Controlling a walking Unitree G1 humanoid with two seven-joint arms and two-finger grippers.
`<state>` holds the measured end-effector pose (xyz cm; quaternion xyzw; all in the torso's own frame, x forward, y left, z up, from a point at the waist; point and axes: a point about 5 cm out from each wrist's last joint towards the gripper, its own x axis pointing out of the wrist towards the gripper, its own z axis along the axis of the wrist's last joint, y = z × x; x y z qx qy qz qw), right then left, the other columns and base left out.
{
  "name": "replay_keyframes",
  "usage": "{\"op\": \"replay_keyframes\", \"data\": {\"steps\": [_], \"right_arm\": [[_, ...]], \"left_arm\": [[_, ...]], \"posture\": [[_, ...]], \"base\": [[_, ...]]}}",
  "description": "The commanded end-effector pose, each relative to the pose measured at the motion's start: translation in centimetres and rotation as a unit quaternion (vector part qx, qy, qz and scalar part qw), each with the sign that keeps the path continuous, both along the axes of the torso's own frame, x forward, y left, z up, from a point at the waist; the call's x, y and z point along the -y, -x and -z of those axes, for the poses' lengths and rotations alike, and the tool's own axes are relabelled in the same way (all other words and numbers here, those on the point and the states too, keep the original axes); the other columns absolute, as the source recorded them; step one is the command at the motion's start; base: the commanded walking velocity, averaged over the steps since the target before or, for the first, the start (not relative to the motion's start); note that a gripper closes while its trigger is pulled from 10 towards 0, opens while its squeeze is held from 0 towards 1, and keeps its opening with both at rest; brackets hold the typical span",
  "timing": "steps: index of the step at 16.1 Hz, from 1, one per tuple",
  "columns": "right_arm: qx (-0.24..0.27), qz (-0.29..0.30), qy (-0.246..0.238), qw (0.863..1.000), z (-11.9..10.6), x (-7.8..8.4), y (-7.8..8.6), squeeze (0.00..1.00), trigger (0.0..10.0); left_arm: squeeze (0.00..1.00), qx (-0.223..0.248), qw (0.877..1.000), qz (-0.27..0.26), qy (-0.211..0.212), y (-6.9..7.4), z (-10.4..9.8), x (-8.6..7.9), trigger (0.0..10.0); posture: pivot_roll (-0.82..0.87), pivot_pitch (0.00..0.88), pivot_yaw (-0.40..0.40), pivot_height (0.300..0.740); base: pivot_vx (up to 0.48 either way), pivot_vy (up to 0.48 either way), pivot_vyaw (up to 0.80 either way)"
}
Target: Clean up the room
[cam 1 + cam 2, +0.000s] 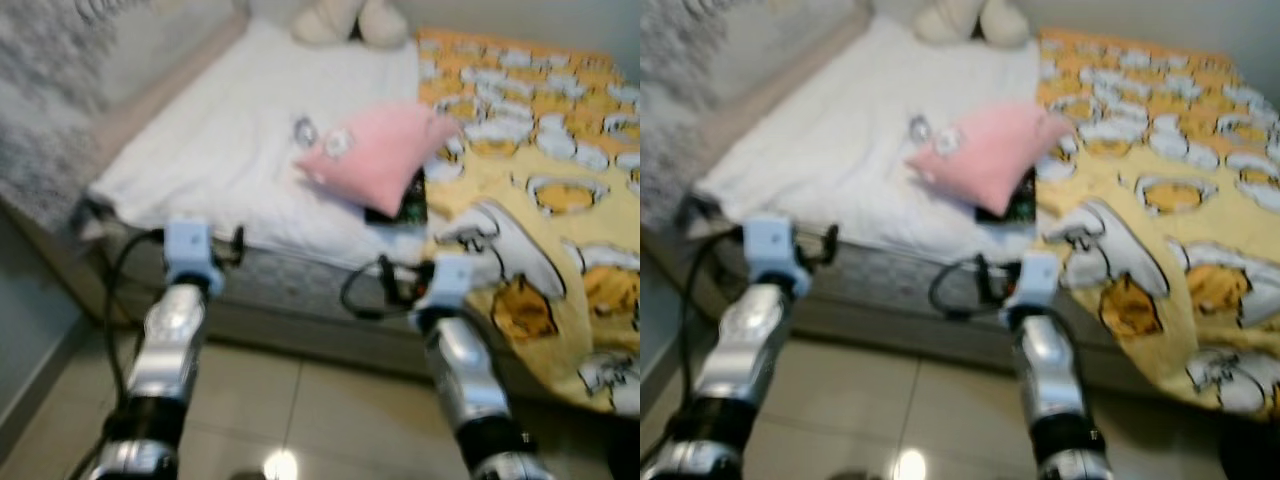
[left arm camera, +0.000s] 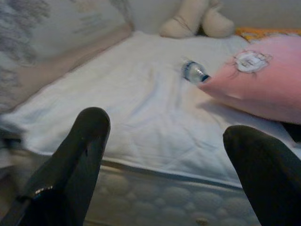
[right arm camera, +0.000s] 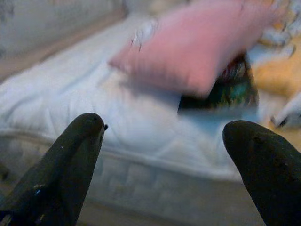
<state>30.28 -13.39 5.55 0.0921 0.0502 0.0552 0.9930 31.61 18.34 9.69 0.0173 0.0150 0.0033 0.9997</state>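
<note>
A bed with a white sheet stands before me. On it lies a pink pillow, with a small clear plastic bottle lying beside it. A dark packet pokes out from under the pillow. A white shape is printed on the yellow patterned blanket. Both arms reach toward the bed's near edge. My left gripper is open, short of the mattress side. My right gripper is open too, facing the pillow and packet.
A cream plush toy sits at the head of the bed. A patterned wall runs along the left. Tiled floor lies between me and the mattress side. The yellow blanket hangs over the bed's edge at the right.
</note>
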Motion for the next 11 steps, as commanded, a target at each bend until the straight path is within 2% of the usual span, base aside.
{"op": "replay_keyframes", "data": {"steps": [1, 2, 4, 6, 8, 10, 11], "right_arm": [[0.049, 0.064, 0.024, 0.996, -2.0, 2.8, -0.7, 0.14, 10.0], [0.065, 0.085, 0.028, 0.994, -2.8, 3.7, -1.1, 0.14, 10.0], [0.095, 0.083, 0.039, 0.991, -4.0, 4.1, -1.6, 0.14, 10.0], [0.092, 0.087, 0.034, 0.991, -4.0, 4.0, -1.9, 0.14, 10.0], [0.085, 0.084, 0.031, 0.992, -3.5, 3.4, -1.7, 0.13, 10.0], [0.056, 0.091, 0.011, 0.994, -2.8, 3.4, -1.6, 0.14, 10.0], [0.046, 0.091, 0.002, 0.995, -2.5, 3.3, -1.7, 0.15, 10.0]], "left_arm": [[0.00, 0.015, 1.000, 0.019, 0.018, -0.4, -0.6, 1.3, 10.0], [0.00, 0.024, 0.999, 0.026, 0.021, -0.5, -0.8, 1.6, 10.0], [0.00, 0.041, 0.998, 0.034, 0.025, -1.2, -1.7, 2.0, 10.0], [0.00, 0.047, 0.997, 0.066, 0.009, -2.0, -2.6, 2.7, 10.0], [0.00, 0.059, 0.996, 0.060, 0.011, -2.7, -3.6, 2.4, 10.0], [0.00, 0.058, 0.996, 0.066, 0.004, -2.5, -3.4, 2.2, 10.0], [0.00, 0.054, 0.996, 0.065, 0.001, -2.4, -3.0, 2.0, 10.0]], "posture": [[-0.02, 0.000, -0.001, 0.740], [-0.02, 0.000, -0.001, 0.740], [-0.03, 0.000, 0.004, 0.740], [-0.03, 0.000, 0.006, 0.740], [-0.02, 0.000, 0.007, 0.740], [-0.02, 0.000, 0.010, 0.740], [-0.02, 0.000, 0.008, 0.740]], "base": [[0.480, 0.000, 0.00], [0.480, 0.000, 0.00], [0.476, 0.000, 0.00], [0.469, 0.000, 0.00], [0.469, 0.000, 0.00], [0.469, 0.000, 0.00], [0.469, 0.000, -0.78]]}}
